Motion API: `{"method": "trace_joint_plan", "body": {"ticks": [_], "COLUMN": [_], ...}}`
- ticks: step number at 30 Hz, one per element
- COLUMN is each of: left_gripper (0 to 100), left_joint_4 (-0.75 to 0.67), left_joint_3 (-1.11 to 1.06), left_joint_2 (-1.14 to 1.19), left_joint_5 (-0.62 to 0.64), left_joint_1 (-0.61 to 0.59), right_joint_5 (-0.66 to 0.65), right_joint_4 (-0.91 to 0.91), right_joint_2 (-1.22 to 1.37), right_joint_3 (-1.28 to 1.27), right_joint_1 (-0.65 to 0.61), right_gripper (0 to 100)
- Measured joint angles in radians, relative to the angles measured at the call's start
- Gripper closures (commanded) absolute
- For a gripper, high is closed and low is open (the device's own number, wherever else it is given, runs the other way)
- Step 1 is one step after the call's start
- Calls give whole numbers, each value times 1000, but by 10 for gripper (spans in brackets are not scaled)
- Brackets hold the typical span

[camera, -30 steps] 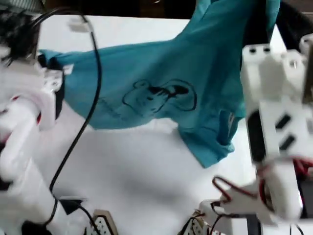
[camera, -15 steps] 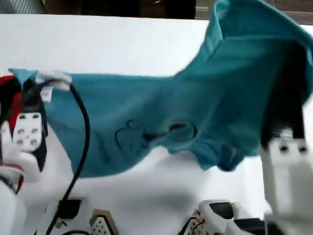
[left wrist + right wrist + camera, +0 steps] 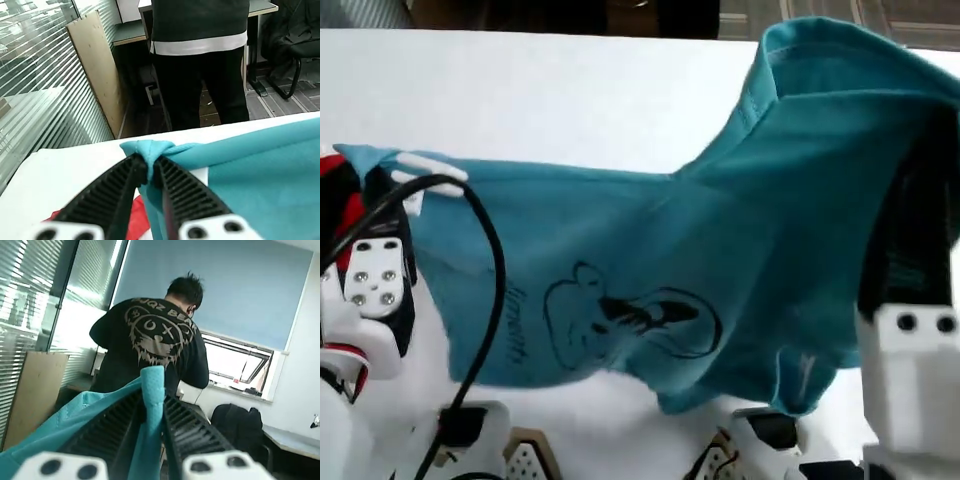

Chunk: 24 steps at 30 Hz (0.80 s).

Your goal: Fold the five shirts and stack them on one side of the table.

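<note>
A teal shirt (image 3: 720,260) with a black line drawing on its front hangs stretched between the two arms above the white table (image 3: 540,90). My left gripper (image 3: 150,172) is shut on a bunched corner of the teal shirt (image 3: 260,165); in the high view that corner sits at the left by the arm's black jaw (image 3: 365,165). My right gripper (image 3: 154,405) is shut on another edge of the teal shirt (image 3: 75,420) and holds it high, at the right of the high view (image 3: 910,200). The shirt's lower hem droops toward the near edge.
A black cable (image 3: 485,260) loops from the left arm across the shirt's left part down to the arm bases (image 3: 530,455) at the near edge. Something red (image 3: 132,225) lies under the left gripper. The far strip of the table is bare white at the left and middle.
The shirt has been lifted and pulled taut between the arms. The left arm drew back toward the near left; the right arm rose, and the print slid toward the near edge.
</note>
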<state>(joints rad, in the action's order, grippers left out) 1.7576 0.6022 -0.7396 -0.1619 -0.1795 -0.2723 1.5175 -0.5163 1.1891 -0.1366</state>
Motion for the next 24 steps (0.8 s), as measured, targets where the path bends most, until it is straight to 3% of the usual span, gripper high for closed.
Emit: {"method": "trace_joint_plan", "body": {"ticks": [8, 15, 24], "left_gripper": [973, 973, 973], "left_joint_4": [-121, -299, -554], "left_joint_3": [-206, -318, -313], "left_joint_2": [138, 377, 741], "left_joint_5": [0, 0, -34], "left_joint_1": [-2, -2, -2], "right_joint_5": [0, 0, 0], "right_joint_4": [-97, -315, -609], "right_joint_2": [63, 239, 566], "right_joint_3": [-391, -769, -841], "right_joint_1": [0, 2, 32], "right_gripper": [979, 979, 979]}}
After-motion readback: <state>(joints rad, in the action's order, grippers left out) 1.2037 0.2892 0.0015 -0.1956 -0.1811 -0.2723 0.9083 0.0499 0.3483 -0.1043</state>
